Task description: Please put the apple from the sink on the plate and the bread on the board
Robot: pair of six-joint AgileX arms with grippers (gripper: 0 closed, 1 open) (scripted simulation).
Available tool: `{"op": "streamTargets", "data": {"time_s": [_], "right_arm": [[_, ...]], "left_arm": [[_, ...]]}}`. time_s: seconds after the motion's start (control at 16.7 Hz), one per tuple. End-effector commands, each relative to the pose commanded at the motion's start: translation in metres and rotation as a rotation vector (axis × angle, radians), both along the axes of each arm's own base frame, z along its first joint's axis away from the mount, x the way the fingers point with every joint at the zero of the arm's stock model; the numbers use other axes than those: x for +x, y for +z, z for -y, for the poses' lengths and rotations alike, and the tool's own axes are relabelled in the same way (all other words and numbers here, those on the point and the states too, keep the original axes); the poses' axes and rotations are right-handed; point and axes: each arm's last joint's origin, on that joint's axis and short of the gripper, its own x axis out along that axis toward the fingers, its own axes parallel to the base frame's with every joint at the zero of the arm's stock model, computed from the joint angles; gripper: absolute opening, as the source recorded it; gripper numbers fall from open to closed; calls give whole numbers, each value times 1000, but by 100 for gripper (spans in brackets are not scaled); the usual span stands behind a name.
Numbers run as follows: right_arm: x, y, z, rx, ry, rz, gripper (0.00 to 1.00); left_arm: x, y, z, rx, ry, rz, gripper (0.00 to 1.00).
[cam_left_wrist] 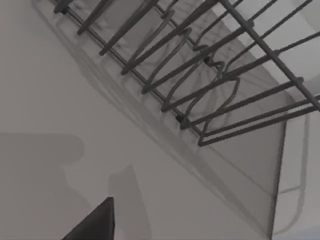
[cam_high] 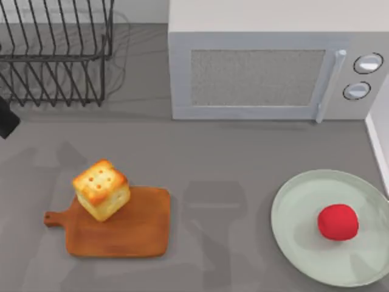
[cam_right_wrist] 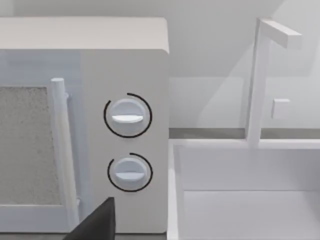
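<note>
The bread (cam_high: pixel 101 189) sits cornerwise on the board (cam_high: pixel 127 228), whose handle points to the counter's left edge. The apple (cam_high: pixel 338 221) rests on the plate (cam_high: pixel 298 231) near the right edge, open counter (cam_high: pixel 219 152) between. Either pincer's opening cannot be told.

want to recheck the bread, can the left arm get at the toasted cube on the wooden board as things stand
Probably yes: the golden-brown toasted bread cube sits exposed on the orange-brown wooden cutting board, nothing over it. The left arm's tool sits at the table's left edge, beside the black wire rack.

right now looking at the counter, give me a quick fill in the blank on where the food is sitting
1. The apple lies on the ____.
2. The bread sits on the wooden ____, near its handle end.
3. The big appliance behind both, with two round knobs, is a ____.
4. The wire rack stands at the table's far ____ corner.

Missing words: plate; board; microwave; left
</note>
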Motion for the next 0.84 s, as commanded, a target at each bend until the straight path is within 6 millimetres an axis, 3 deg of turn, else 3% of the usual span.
{"op": "streamTargets", "data": {"time_s": [0.18, 0.36, 0.6, 0.84], "right_arm": [[0, 0, 0, 0, 0, 0, 100], [0, 0, 0, 0, 0, 0, 100], [0, 0, 0, 0, 0, 0, 100], [0, 0, 0, 0, 0, 0, 100]], "left_arm": [[-36, -19, -7, 293, -93, 180, 100], [-57, -42, -8, 534, -143, 321, 100], [-65, -63, -8, 725, -172, 437, 100], [-66, -67, -8, 760, -177, 461, 100]]}}
